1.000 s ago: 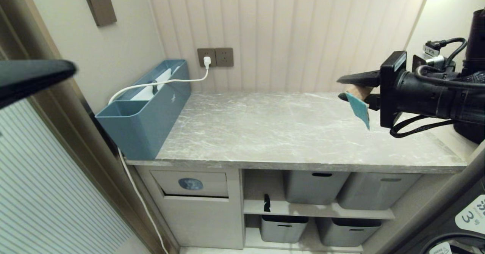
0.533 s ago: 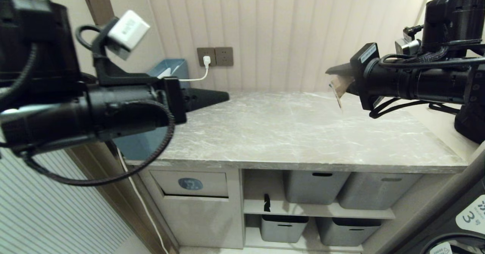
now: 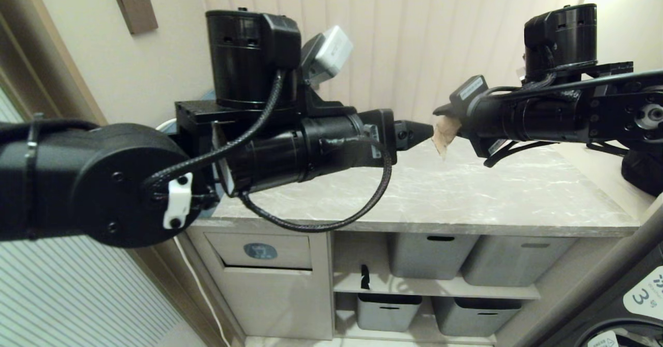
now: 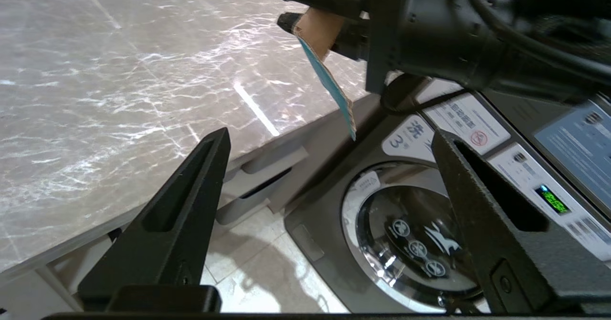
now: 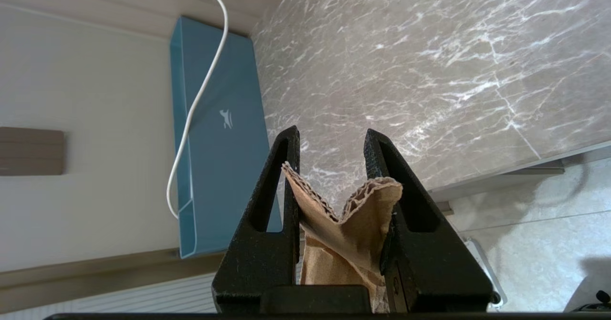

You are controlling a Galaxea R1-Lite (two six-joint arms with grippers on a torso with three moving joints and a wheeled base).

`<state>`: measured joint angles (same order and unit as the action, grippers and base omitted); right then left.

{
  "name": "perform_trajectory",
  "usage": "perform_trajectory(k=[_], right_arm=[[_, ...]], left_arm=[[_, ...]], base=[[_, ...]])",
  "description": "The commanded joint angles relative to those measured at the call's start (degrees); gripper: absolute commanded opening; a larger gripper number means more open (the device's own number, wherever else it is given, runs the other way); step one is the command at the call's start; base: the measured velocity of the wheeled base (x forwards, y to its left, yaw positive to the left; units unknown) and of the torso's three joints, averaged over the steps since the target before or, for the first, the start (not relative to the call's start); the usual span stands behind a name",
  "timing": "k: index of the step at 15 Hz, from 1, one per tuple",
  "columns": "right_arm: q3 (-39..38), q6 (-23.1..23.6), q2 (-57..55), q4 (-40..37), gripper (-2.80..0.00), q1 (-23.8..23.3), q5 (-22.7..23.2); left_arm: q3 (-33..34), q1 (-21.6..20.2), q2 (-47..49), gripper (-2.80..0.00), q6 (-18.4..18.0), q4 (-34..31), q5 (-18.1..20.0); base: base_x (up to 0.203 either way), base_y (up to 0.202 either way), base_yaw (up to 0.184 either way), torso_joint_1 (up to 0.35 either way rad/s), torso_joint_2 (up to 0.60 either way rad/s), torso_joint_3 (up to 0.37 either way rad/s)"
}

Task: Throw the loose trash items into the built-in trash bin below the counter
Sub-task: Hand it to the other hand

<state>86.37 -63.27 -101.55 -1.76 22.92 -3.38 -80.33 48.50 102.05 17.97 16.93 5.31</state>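
Cardboard scrap (image 5: pixel 343 224) | blue face in left wrist view only | right gripper (image 5: pixel 331 143) pinches

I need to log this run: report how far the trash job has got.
Done: the counter shows no loose scraps where it is visible. In hand: the right gripper is shut on a folded cardboard piece above the counter, and the left gripper, jaws open, points at it from close by. Left: the cardboard has yet to go through the bin flap below.
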Motion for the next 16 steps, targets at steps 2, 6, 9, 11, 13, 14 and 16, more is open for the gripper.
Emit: perform_trajectory(k=[2, 6, 9, 11, 13, 14, 16], right_arm=[[1.47, -1.18, -0.32, 0.08, -2.8, 2.08, -0.13], [6.01, -2.79, -0.33, -1.39, -2.8, 6.35, -0.88], [5.99, -2.9, 0.4, -3.4, -2.8, 8.18, -1.45], [5.96, -2.91, 0.78, -3.43, -2.8, 8.07, -1.54], [5.73, -2.91, 1.24, -3.52, -2.8, 7.84, -2.03], [5.58, -2.83, 1.35, -3.52, -2.8, 7.66, -2.86], [5.71, -3.5, 1.53, -3.52, -2.8, 6.76, -3.13]], left_arm=[[-3.12, 2.51, 3.73, 0.0, 0.38, -0.68, -1.71], [-5.85, 5.61, 4.72, 0.0, 3.98, -0.63, -4.29], [-6.32, 5.56, 5.17, 0.0, 4.24, -0.14, -7.09], [-5.89, 5.43, 4.57, 0.0, 4.55, -0.15, -8.88], [-5.89, 4.44, 4.24, 0.0, 6.46, -0.14, -9.91], [-5.89, 3.71, 4.21, 0.0, 6.6, -0.01, -9.97], [-5.44, 2.88, 3.95, 0.0, 6.46, 0.06, -9.88]], base=[[0.0, 0.0, 0.0, 0.0, 0.0, 0.0], [0.0, 0.0, 0.0, 0.0, 0.0, 0.0], [0.0, 0.0, 0.0, 0.0, 0.0, 0.0], [0.0, 0.0, 0.0, 0.0, 0.0, 0.0], [0.0, 0.0, 0.0, 0.0, 0.0, 0.0], [0.0, 0.0, 0.0, 0.0, 0.0, 0.0], [0.0, 0.0, 0.0, 0.0, 0.0, 0.0]])
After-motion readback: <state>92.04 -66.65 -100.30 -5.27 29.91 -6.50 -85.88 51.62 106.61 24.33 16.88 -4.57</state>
